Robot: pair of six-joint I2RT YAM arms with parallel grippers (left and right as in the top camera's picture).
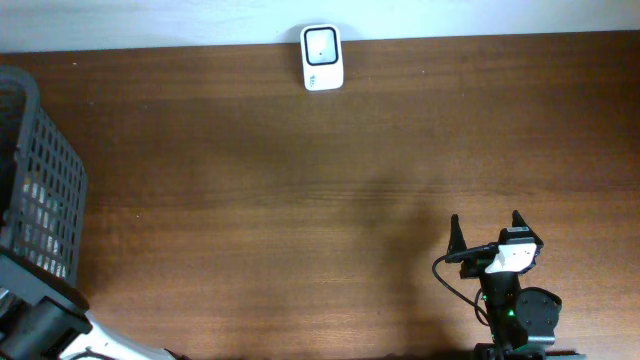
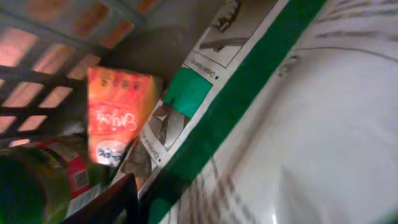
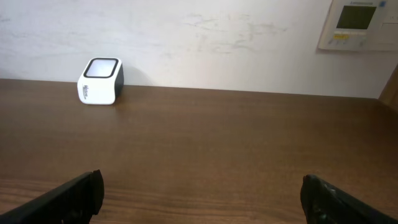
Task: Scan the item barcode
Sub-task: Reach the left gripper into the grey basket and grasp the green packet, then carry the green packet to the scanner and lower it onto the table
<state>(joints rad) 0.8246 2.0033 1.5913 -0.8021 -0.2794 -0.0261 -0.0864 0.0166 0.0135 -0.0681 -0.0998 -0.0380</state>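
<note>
Finger point(image 2: 112, 202), dark, single, at the bottom edge of the left wrist view. That is all that shows of the left gripper point(image 2: 127, 208), which is half open and closing; I cannot tell whether it is pinching anything.

- Right in front of it: a large white pack point(image 2: 311, 124) with a green stripe and printed panels, filling most of the view, very close. Contact not confirmed.
- Beyond the pack: orange packet point(image 2: 118, 118) on end, and a green can point(image 2: 37, 186) with a red label low on the left. The dark lattice wall of the basket point(image 2: 37, 81) stands behind them.
- Overhead view: left arm point(image 1: 45, 330) reaches into the basket point(image 1: 40, 170) at the table's left edge.
- Right gripper point(image 3: 202, 180) is held level, well above the bare table point(image 3: 205, 130), fingers spread wide, holding nothing.
- Far edge, against the wall point(image 3: 217, 37): the white scanner point(image 3: 101, 81), window up, nothing near it.

Judgement: early stage. The item to scan, whichever it is, lies in the basket, well apart from the scanner. Picking, lifting out, carrying across and presenting the barcode are all left to do.
</note>
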